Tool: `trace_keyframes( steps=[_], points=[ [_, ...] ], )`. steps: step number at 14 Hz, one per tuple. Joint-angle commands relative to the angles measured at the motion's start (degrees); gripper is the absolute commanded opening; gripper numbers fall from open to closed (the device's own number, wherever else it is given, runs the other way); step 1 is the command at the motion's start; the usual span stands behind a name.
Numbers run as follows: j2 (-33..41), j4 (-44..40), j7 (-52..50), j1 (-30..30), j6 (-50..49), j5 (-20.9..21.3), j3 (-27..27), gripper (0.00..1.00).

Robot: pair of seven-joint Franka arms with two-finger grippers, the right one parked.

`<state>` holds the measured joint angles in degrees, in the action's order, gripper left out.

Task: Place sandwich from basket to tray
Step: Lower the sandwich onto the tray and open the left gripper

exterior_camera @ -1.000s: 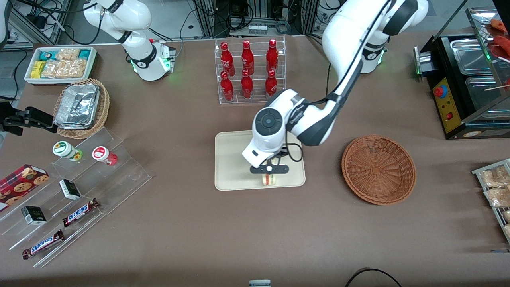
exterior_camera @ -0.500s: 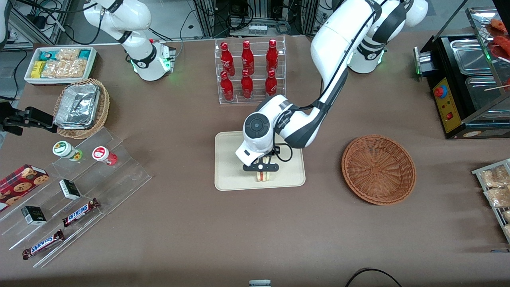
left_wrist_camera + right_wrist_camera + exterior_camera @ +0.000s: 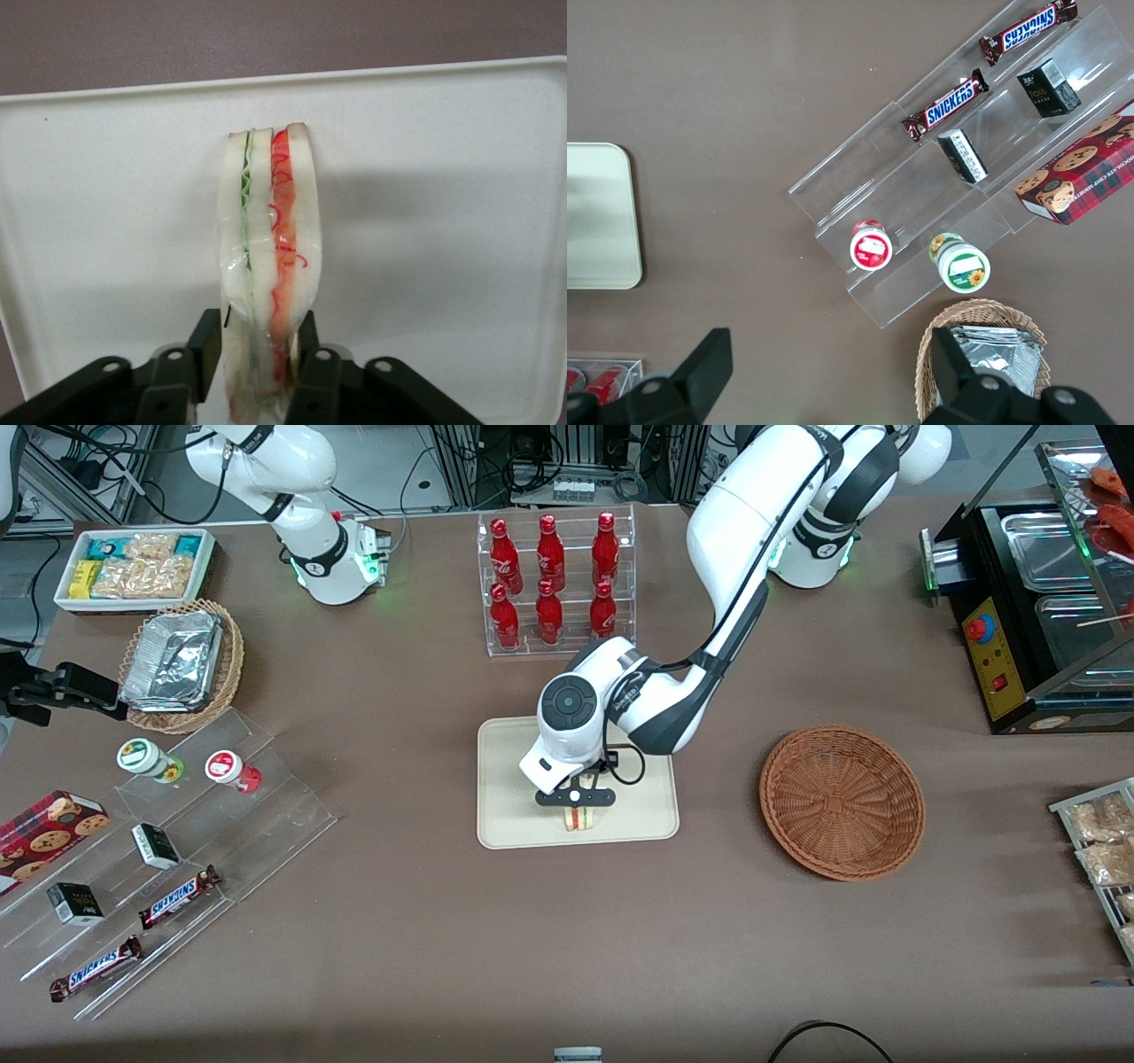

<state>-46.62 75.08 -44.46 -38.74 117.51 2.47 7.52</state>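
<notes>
Claw low over the tray, clenched on the sandwich. Wrist view: both black fingers press the bread faces of the sandwich near one end; the wedge stands on edge, green filling beside red-orange along the cut side, with the cream tray beneath it. Whether the sandwich touches the tray floor, cannot tell. Sandwich sits over the tray part nearest the front camera, close to that rim. Basket on the brown surface, well apart from the tray toward the working arm's end, nothing visible in it. Rack of red bottles stands farther from the front camera than the tray.
</notes>
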Motion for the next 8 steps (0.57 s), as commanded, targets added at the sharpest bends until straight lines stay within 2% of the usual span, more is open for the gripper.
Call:
trace_keyframes(
  steps=[1,5,8],
  points=[
    [-0.3,-1.6,-1.2,-0.5,-0.6,-0.3,-0.2,0.99],
    [3.3,-2.1,-1.8,0.3,-4.9,-0.6,-0.6,1.00],
    [9.9,-1.6,-1.9,4.2,-10.2,-3.5,-0.8,1.00]
  ],
)
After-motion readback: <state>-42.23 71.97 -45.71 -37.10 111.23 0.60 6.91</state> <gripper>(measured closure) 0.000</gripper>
